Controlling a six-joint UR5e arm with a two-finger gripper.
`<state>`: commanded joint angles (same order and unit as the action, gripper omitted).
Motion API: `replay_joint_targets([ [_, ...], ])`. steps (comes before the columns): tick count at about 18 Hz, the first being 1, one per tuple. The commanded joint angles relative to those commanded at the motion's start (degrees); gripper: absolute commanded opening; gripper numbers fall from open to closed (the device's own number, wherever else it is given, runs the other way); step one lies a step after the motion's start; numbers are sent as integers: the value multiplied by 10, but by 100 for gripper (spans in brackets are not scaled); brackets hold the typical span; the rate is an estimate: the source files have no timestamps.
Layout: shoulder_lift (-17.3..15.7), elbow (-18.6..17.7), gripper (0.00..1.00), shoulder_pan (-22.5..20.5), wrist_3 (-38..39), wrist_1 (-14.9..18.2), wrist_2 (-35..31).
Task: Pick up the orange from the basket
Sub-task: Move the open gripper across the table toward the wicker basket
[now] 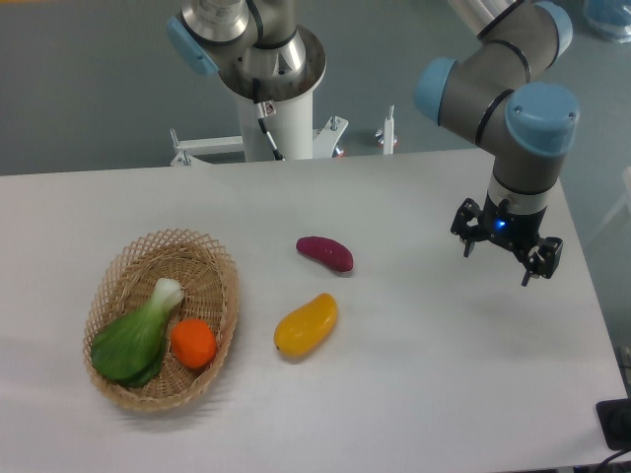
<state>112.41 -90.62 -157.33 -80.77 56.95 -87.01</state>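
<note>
White table (414,374): one orange (193,342), one basket (212,258).

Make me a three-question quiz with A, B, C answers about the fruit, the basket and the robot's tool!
1. Where is the orange?
A. Inside the basket
B. On the bare table
C. In the tool

2. How many things lie in the basket?
A. Two
B. Four
C. None

3. What is the tool doing?
A. Gripping the mango
B. Empty, over the table's right side
C. Reaching into the basket

Answers:
1 A: the orange sits in the basket beside the green vegetable.
2 A: only the orange and the vegetable are in it.
3 B: the tool holds nothing, far from the mango and the purple piece.
</note>
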Motion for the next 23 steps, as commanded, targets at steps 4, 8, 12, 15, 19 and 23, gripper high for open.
replay_joint_targets([
  [4,-1,-2,100,1,3,2,0],
  [8,-4,-11,100,7,18,0,1],
  [12,-5,-18,100,24,60,-4,0],
  [15,-8,-25,100,32,103,-6,2],
  [19,-15,-30,100,46,118,2,0],
  [23,-12,-43,100,70,174,1,4],
])
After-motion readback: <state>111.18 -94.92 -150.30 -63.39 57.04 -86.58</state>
